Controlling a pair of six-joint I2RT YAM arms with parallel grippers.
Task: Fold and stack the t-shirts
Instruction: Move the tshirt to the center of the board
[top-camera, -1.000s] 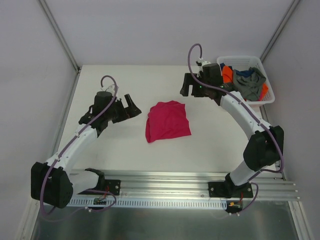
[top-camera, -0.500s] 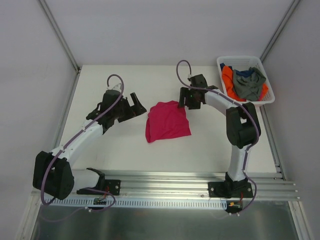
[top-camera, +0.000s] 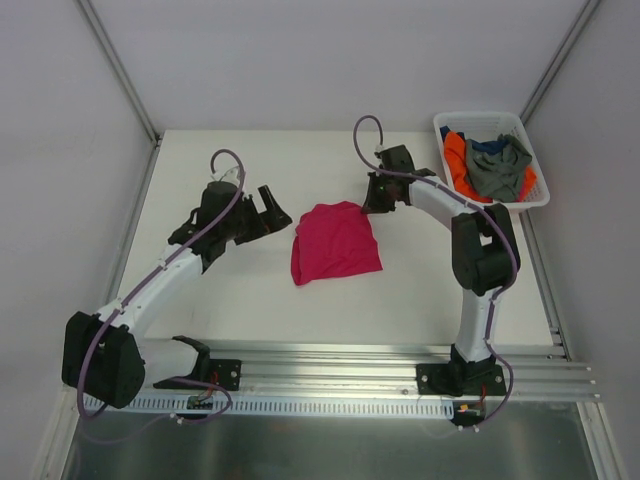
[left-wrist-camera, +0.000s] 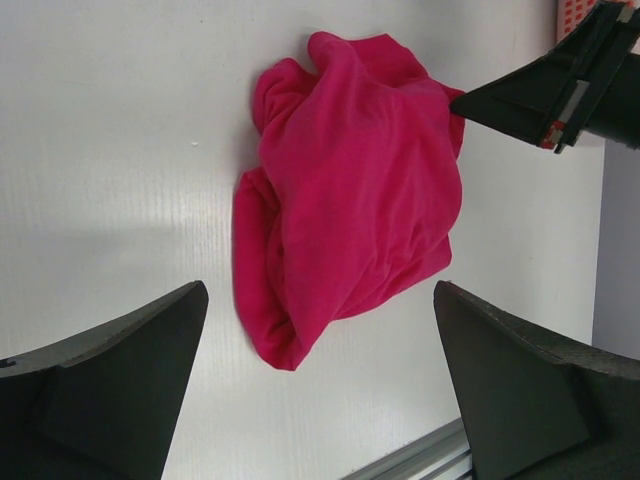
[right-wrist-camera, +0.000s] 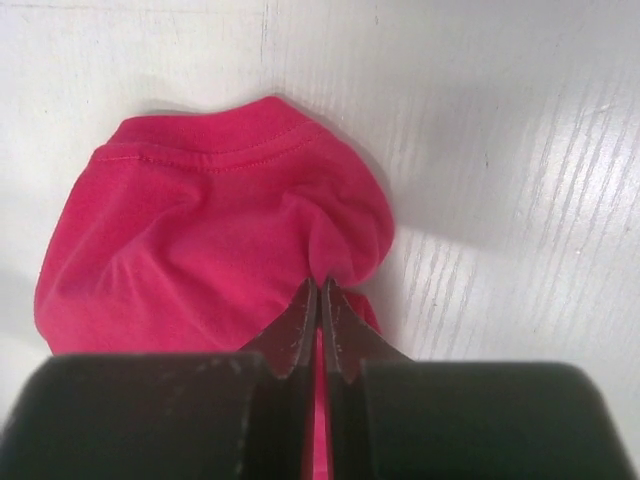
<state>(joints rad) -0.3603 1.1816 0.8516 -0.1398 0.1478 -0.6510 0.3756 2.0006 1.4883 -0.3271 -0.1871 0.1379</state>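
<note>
The white table (top-camera: 250, 300) shows almost nothing of the finished job, and I can see no folded stack anywhere on it. At its far right corner the white basket (top-camera: 478, 115) holds the grey t-shirt (top-camera: 497, 170), the orange t-shirt (top-camera: 455, 150) and a glimpse of the dark blue t-shirt (top-camera: 487, 146), all heaped together and unfolded. Only the pink t-shirt (top-camera: 335, 242) is out. It lies in a rumpled lump on the middle of the table between my two arms, not spread flat. My left gripper (top-camera: 272, 205) hovers just off the shirt's left side, fingers spread wide with nothing in them, apart from the cloth. My right gripper (right-wrist-camera: 320, 290) is clamped tight on a small pinch of the pink cloth at its far right edge, near the stitched hem. I judge I am at the very start: this shirt has to be opened out, folded and set down, then the other three fetched, folded and stacked on it.
</note>
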